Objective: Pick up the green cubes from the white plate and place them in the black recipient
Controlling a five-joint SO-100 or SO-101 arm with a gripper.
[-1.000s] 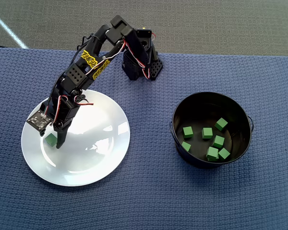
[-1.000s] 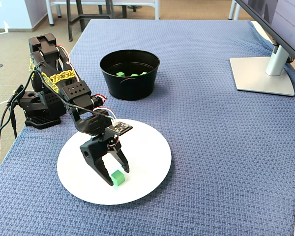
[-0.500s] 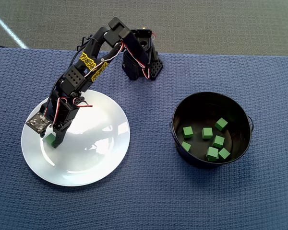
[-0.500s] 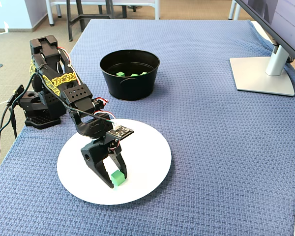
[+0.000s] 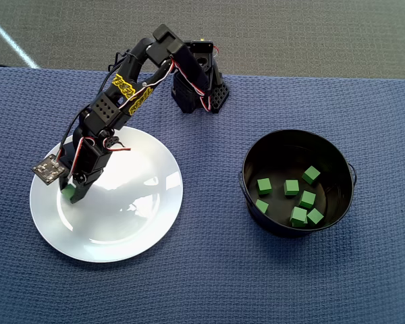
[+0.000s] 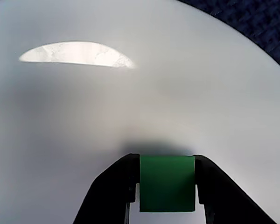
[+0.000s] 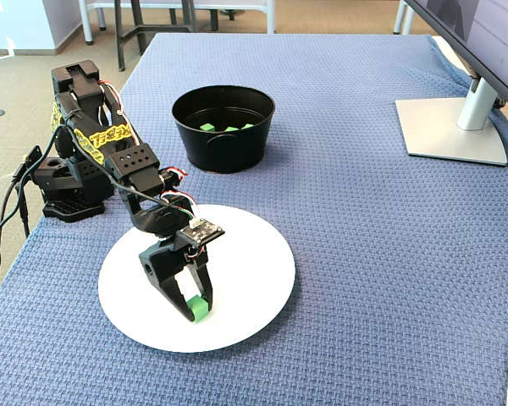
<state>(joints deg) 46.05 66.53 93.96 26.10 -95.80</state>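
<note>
My gripper [image 6: 167, 184] is shut on one green cube [image 6: 167, 182], both black fingers pressed against its sides. This cube [image 7: 196, 309] sits low over the front part of the white plate [image 7: 254, 262] in the fixed view. From overhead the gripper [image 5: 70, 194] covers most of the cube [image 5: 66, 194] at the left part of the plate [image 5: 131, 216]. The black recipient [image 5: 341, 202] stands to the right with several green cubes [image 5: 300, 200] inside. In the fixed view the recipient [image 7: 224, 148] is behind the plate.
The arm's base [image 5: 199, 88] is at the back edge of the blue cloth [image 5: 209, 283]. A monitor stand [image 7: 453, 127] is at the right in the fixed view. The floor lies beyond the table's left edge there.
The jaws have gone from open beside the cube to shut on it. The gripper stayed at nearly the same place on the plate in the overhead view.
</note>
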